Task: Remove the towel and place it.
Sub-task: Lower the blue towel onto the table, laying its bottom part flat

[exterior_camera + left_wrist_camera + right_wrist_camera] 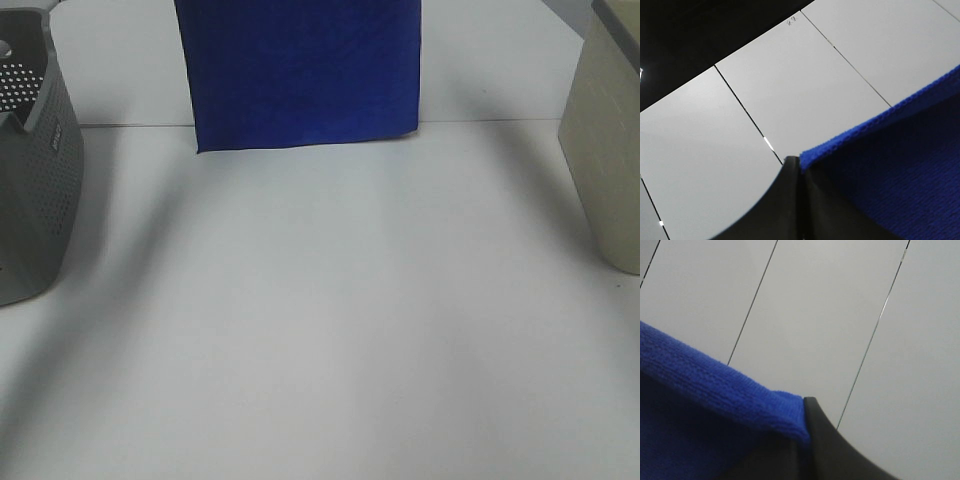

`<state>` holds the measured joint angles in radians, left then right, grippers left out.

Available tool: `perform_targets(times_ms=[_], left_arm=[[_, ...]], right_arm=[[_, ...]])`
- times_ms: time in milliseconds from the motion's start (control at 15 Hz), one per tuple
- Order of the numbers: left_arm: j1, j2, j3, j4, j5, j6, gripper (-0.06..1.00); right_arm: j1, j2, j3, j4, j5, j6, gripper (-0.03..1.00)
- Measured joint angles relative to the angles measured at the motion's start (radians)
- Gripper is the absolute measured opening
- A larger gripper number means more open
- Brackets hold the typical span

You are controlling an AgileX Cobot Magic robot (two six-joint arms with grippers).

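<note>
The royal-blue towel [305,70] hangs flat like a curtain at the top middle of the exterior high view. Its lower edge is just above the far part of the white table [330,330]. Both grippers are out of that view, above its top edge. In the left wrist view my left gripper [799,164] has its black fingers [775,210] pressed together on an upper corner of the towel [900,170]. In the right wrist view my right gripper [806,412] is shut on the other upper corner of the towel [700,415]. No white tag shows.
A grey perforated basket [40,190] stands at the table's left edge. A beige basket [605,150] stands at the right edge. Both wrist views look past the towel at white panels with thin dark seams [750,115].
</note>
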<state>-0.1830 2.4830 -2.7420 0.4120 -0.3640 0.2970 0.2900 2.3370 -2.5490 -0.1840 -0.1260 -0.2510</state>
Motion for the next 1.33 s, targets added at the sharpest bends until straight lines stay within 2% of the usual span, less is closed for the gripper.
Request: perform_targets(times_ms=[267,533,733,933,1000,1200,1333], left_arm=[[0.003,0.000,0.000,0.015,0.001,0.000,0.00],[0.002,-0.009,0.000,0.022,0.031,0.000,0.00],[-0.009,-0.026,0.000,0.023,0.124,-0.051,0.00],[-0.034,-0.060,0.000,0.011,0.321,-0.133,0.00],[-0.051,-0.085,0.000,-0.024,0.446,-0.145,0.00],[-0.074,-0.160,0.000,-0.175,0.789,-0.128,0.00],[-0.077,-0.223,0.000,-0.290,1.078,-0.088,0.00]], right_arm=[[0.000,0.001,0.000,0.002,0.057,0.000,0.01],[0.000,-0.001,0.000,0.073,0.154,0.000,0.01],[0.001,-0.033,0.000,0.116,0.279,0.000,0.01],[0.004,-0.088,0.000,0.158,0.435,0.000,0.01],[0.004,-0.114,0.000,0.184,0.516,0.000,0.01],[0.005,-0.154,0.000,0.222,0.678,0.000,0.01],[0.005,-0.186,0.003,0.266,0.813,0.000,0.01]])
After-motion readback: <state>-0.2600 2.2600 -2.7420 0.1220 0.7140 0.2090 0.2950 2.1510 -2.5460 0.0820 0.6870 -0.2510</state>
